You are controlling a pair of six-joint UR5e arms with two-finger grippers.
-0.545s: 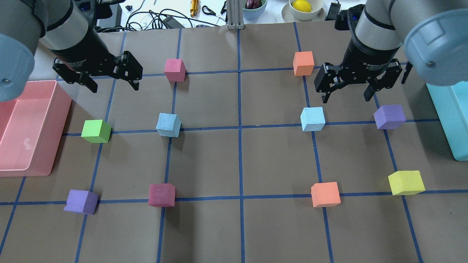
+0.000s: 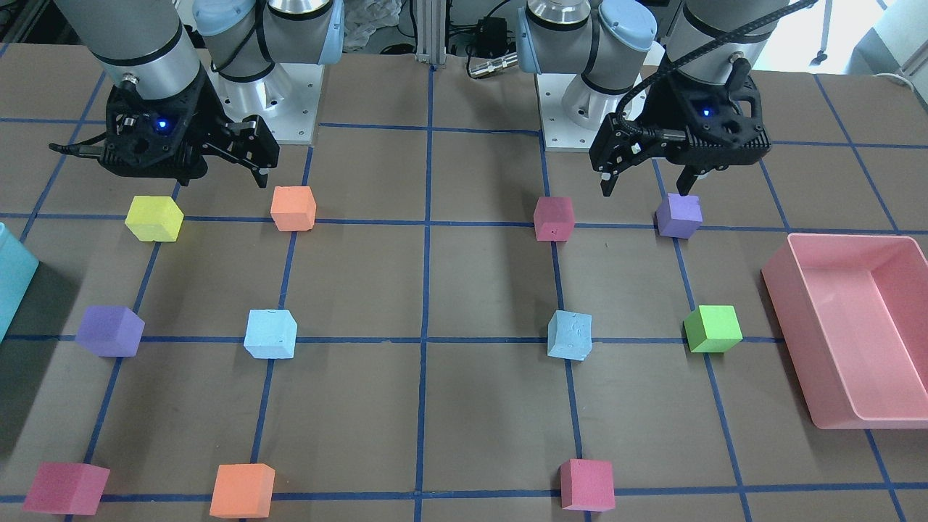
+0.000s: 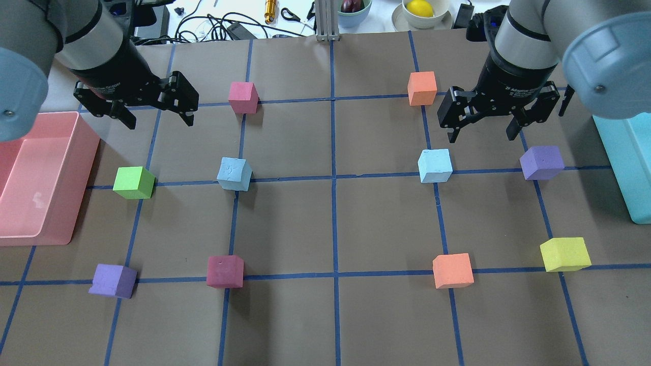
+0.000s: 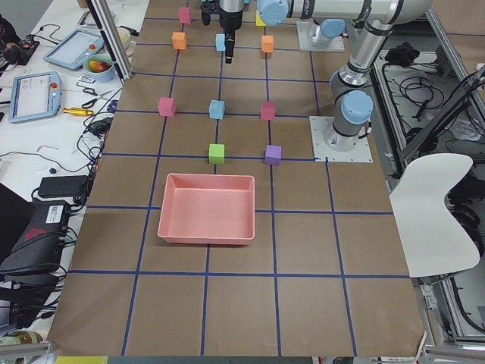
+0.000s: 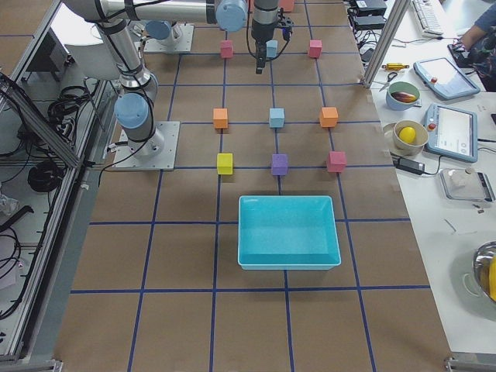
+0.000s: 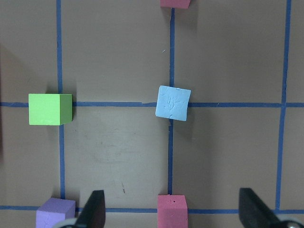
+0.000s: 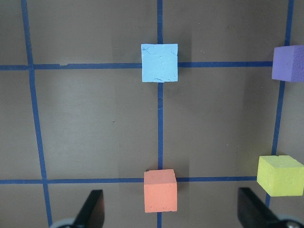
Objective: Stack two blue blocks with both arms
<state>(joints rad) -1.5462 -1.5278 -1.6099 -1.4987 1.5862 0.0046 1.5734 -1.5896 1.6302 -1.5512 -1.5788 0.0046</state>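
Two pale blue blocks rest apart on the brown table. One (image 3: 234, 174) sits left of centre and also shows in the left wrist view (image 6: 173, 103). The other (image 3: 435, 165) sits right of centre and also shows in the right wrist view (image 7: 159, 62). My left gripper (image 3: 159, 121) is open and empty, hovering behind and left of the first block. My right gripper (image 3: 481, 136) is open and empty, hovering just behind and right of the second block. In the front-facing view the blocks (image 2: 570, 335) (image 2: 270, 333) lie in front of the left gripper (image 2: 645, 190) and the right gripper (image 2: 217, 174).
A pink bin (image 3: 51, 223) stands at the left edge and a teal bin (image 3: 625, 168) at the right edge. Around the blue blocks stand green (image 3: 134, 182), purple (image 3: 542, 162), pink (image 3: 243, 97), orange (image 3: 422, 88), crimson (image 3: 225, 271) and yellow (image 3: 564, 254) cubes.
The right gripper has not moved. The left gripper and all blocks have not visibly moved.
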